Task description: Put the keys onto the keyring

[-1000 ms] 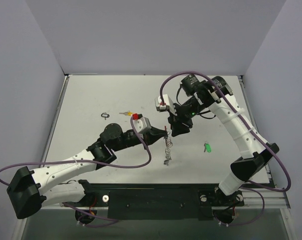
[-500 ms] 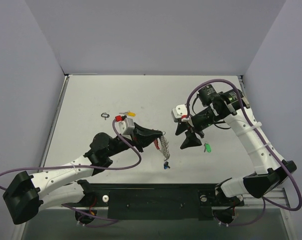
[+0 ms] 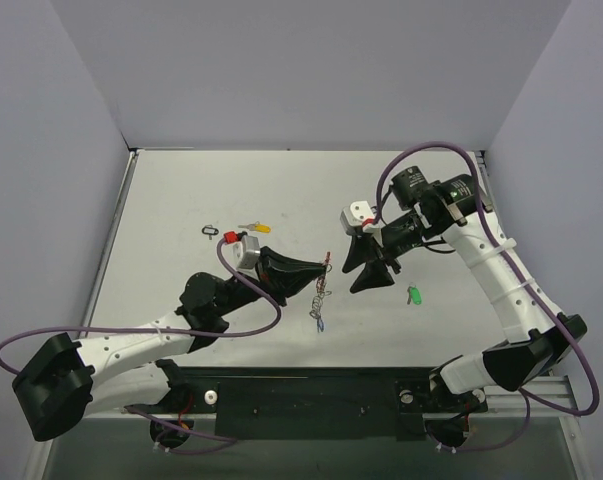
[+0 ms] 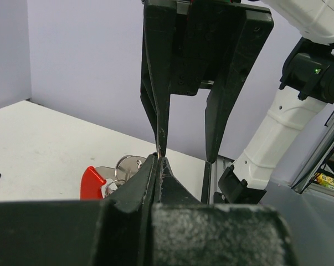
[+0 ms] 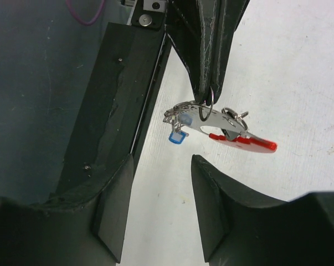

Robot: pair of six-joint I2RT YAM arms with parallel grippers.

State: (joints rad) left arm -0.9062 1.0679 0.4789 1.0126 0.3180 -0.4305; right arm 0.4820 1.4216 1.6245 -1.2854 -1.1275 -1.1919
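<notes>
My left gripper is shut on a ring of the silver keyring, which hangs below it over the table. A red plastic piece and a blue-headed key hang on the keyring. My right gripper stands open just right of the keyring, with nothing between its fingers. The left wrist view has the left gripper pressed shut, the red piece behind it. A green key lies on the table, right of the right gripper. A yellow key lies at the back left.
A black-headed key lies left of the yellow key. The black rail runs along the table's near edge between the arm bases. Grey walls close in the table on three sides.
The right gripper pulled back to the right from the keyring, then edged left again, its jaws changing width. The left gripper drew slightly left with the keyring still hanging from it.
</notes>
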